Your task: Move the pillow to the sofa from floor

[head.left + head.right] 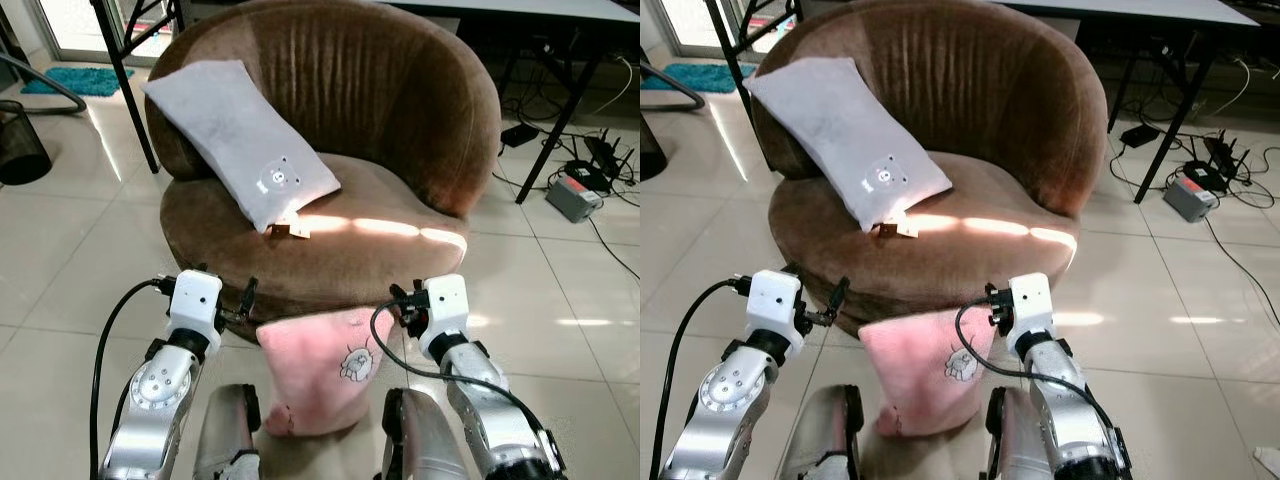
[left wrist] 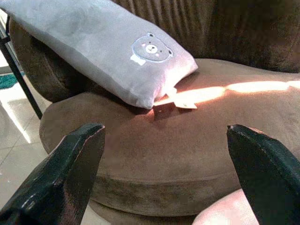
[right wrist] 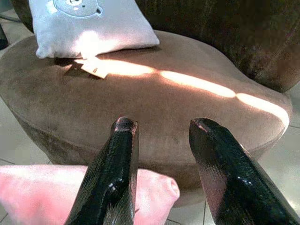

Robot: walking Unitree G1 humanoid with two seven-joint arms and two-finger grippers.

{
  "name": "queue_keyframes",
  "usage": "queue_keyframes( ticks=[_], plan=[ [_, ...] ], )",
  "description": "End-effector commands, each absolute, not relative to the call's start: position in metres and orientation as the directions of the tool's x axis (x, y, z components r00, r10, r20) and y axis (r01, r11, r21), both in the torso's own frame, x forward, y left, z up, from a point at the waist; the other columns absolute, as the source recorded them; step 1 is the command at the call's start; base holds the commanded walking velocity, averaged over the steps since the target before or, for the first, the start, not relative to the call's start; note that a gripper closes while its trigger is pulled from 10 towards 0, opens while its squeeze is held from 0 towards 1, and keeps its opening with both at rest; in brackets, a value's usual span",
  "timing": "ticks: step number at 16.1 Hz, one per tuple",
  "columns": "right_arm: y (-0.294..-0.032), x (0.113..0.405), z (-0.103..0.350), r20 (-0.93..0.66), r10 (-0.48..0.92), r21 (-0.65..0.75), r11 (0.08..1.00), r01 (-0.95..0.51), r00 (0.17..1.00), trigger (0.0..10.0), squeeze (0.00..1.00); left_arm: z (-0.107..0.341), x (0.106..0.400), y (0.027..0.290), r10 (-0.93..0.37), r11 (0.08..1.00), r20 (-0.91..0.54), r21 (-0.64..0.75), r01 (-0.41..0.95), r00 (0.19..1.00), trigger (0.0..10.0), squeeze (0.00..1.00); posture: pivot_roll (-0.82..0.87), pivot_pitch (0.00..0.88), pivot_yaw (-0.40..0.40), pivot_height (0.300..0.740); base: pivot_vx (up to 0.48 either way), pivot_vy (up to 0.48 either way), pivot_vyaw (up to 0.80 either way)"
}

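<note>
Pink pillow (image 1: 318, 368) on the floor (image 1: 60, 250), leaning against the brown sofa (image 1: 400, 120). Left gripper (image 2: 166, 173) jaws wide open, empty. Right gripper (image 3: 161, 154) jaws partly open, empty, above the pillow's corner.

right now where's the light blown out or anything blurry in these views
Left eye view: a sunlight stripe burns out across the sofa seat, with glare on the floor tiles. Left wrist view: the near black fingers look soft; the grey pillow is sharp. Right wrist view: the stripe whitens the pillow's tag.
</note>
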State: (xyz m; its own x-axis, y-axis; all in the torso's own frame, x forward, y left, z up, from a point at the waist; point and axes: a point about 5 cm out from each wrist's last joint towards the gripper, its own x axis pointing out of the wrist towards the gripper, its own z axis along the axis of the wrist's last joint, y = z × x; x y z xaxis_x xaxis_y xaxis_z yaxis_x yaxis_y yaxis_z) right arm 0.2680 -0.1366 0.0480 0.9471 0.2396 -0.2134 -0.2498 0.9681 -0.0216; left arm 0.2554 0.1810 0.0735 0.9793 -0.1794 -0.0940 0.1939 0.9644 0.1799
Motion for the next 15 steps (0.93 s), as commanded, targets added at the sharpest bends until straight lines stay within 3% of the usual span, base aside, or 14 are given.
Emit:
queue_keyframes(
  ticks=[1, 6, 9, 15],
  plan=[
    [-0.1381, 0.2665, 0.0472, -0.219, 0.240, -0.015, 0.968, -0.249, 0.946, 10.0, 0.00, 0.0743, 0.2557, 0.1805, -0.180, 0.962, -0.088, 0.190, 0.194, 0.980, 10.0, 0.00, 0.05, 0.015, -0.017, 0.521, 0.000, 0.000, 0.00],
    [-0.1371, 0.2674, 0.0467, -0.226, 0.252, -0.072, 0.959, -0.274, 0.941, 10.0, 0.00, 0.0798, 0.2564, 0.1808, -0.187, 0.963, -0.059, 0.187, 0.195, 0.981, 10.0, 0.00, 0.05, 0.023, -0.020, 0.521, 0.000, 0.000, 0.10],
    [-0.1403, 0.2687, 0.0447, -0.235, 0.219, -0.089, 0.965, -0.245, 0.947, 10.0, 0.00, 0.0799, 0.2562, 0.1807, -0.191, 0.963, -0.059, 0.182, 0.199, 0.980, 10.0, 0.00, 0.05, 0.025, -0.019, 0.521, 0.307, 0.000, 0.76],
    [-0.1421, 0.2702, 0.0458, -0.227, 0.207, -0.069, 0.971, -0.227, 0.952, 10.0, 0.00, 0.0782, 0.2569, 0.1799, -0.196, 0.963, -0.071, 0.175, 0.206, 0.978, 10.0, 0.00, 0.05, 0.025, -0.019, 0.521, 0.274, 0.000, 0.00]
  ],
)
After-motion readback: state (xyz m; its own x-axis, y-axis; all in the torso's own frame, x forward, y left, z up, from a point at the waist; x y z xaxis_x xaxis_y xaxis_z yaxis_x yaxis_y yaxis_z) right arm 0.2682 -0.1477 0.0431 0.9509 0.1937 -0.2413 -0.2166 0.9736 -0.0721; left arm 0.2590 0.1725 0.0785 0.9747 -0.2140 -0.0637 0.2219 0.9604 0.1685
